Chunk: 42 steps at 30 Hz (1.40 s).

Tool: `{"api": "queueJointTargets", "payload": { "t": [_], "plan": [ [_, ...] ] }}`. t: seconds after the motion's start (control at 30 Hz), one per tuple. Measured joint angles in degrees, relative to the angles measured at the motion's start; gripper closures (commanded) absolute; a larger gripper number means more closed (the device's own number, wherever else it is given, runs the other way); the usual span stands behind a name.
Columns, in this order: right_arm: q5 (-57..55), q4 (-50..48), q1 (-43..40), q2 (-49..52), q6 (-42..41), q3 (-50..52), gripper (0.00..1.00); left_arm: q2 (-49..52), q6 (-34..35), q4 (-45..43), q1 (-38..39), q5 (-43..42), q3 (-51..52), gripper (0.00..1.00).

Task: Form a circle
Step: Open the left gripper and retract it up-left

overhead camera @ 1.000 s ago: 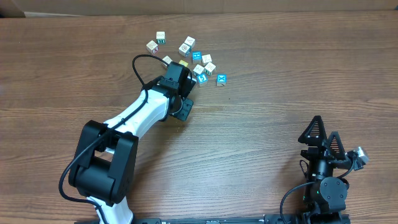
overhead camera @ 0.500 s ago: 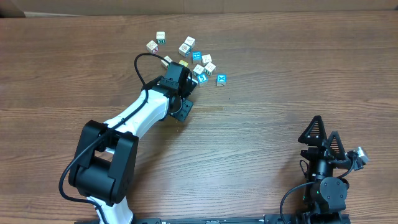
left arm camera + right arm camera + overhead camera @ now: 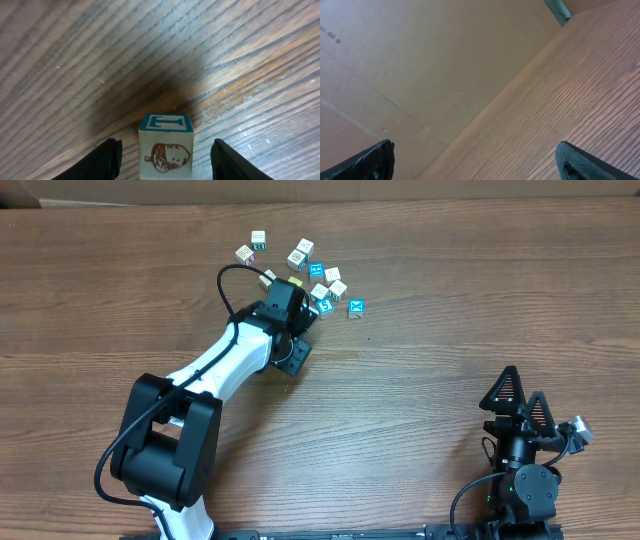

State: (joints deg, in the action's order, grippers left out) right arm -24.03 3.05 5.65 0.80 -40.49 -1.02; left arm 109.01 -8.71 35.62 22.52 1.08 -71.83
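In the left wrist view a small white cube (image 3: 166, 150) with a cyan top and a brown acorn print rests on the wood. My left gripper (image 3: 166, 152) stands open around it, with a gap on each side. Overhead, that left gripper (image 3: 306, 314) sits at the lower edge of the cubes, next to a cyan cube (image 3: 324, 307) and another cyan one (image 3: 355, 307). These few cubes are the circle's grouping, and they form no clear ring. At the table's lower right my right gripper (image 3: 475, 157) is open and holds nothing.
A loose scatter of white and cyan cubes (image 3: 300, 258) lies just beyond the left gripper, with two more (image 3: 250, 246) further left. A cardboard wall (image 3: 420, 60) rises past the table edge in the right wrist view. The right arm's base (image 3: 520, 470) stands at the lower right.
The left jaws have spread apart and let go of the acorn cube. Both arms stay where they were.
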Motion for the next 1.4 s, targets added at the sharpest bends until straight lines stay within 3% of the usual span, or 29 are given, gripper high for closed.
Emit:
{"api": "queueJointTargets", "payload": {
  "t": [0.2, 0.43, 0.53, 0.6, 1.0, 1.4],
  "plan": [
    [0.0, 0.04, 0.0, 0.0, -0.02, 0.0, 0.0, 0.04, 3.58, 4.31, -0.74, -0.09, -10.27, 0.38],
    [0.0, 0.0, 0.0, 0.0, -0.02, 0.0, 0.0, 0.04, 13.0, 7.1, -6.12, -0.22, -19.1, 0.3],
    [0.0, 0.04, 0.0, 0.0, 0.0, 0.0, 0.0, 0.04, 17.35, 8.24, -10.47, -0.24, -19.52, 0.19],
    [0.0, 0.02, 0.0, 0.0, -0.02, 0.0, 0.0, 0.04, 19.76, 9.84, -13.92, -0.22, -19.52, 0.0],
    [0.0, 0.02, 0.0, 0.0, 0.0, 0.0, 0.0, 0.04, 24.63, 12.68, -31.47, -0.17, -19.52, 0.0],
    [0.0, 0.04, 0.0, 0.0, 0.02, 0.0, 0.0, 0.04, 24.92, 12.68, -34.73, -0.2, -19.52, 0.0]
  ]
}}
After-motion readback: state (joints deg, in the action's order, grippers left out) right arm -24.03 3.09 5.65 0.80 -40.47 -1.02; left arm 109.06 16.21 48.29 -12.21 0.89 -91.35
